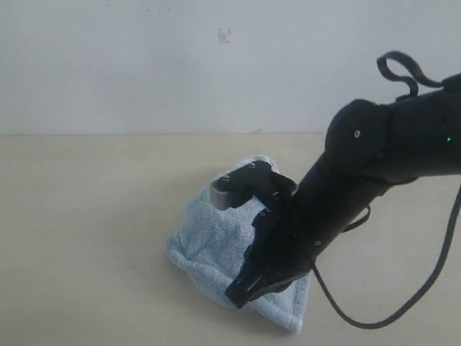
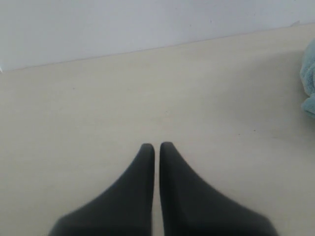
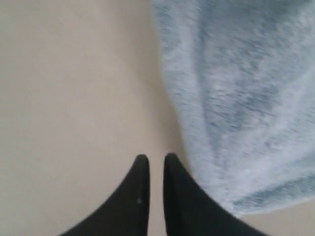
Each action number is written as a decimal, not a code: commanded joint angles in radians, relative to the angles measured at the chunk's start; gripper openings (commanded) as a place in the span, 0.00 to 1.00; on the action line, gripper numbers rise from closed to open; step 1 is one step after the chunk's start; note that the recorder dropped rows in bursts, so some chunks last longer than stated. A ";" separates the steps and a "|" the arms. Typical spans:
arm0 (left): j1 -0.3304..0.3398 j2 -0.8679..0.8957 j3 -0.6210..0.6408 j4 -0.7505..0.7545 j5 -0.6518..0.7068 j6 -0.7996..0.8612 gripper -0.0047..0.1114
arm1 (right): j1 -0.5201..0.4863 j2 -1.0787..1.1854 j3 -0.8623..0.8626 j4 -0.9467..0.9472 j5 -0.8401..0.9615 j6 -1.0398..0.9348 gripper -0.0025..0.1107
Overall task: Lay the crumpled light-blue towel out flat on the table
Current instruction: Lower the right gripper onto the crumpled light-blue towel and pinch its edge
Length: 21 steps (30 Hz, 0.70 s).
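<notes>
Right arm (image 1: 360,173) covers part of the towel (image 1: 205,234); left wrist view crops it

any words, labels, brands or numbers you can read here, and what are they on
None: no readable text in any view.
Small grey mark on the wall: too blurred to read, and it may not be text at all.
Light-blue towel, table and black arm: no label or lettering shows.

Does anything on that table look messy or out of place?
Only the towel: it sits bunched in a lumpy heap on the table instead of lying flat. The right pincer hangs by its edge, shut, gripping nothing.
</notes>
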 commanded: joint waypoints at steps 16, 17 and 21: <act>0.002 -0.002 0.003 -0.009 -0.003 -0.008 0.07 | 0.341 -0.035 0.001 -1.268 0.266 1.101 0.02; 0.002 -0.002 0.003 -0.009 -0.003 -0.008 0.07 | 0.341 -0.021 0.002 -1.246 0.251 1.092 0.02; 0.002 -0.002 0.003 -0.009 -0.003 -0.008 0.07 | 0.341 0.022 0.003 -0.937 0.094 0.769 0.06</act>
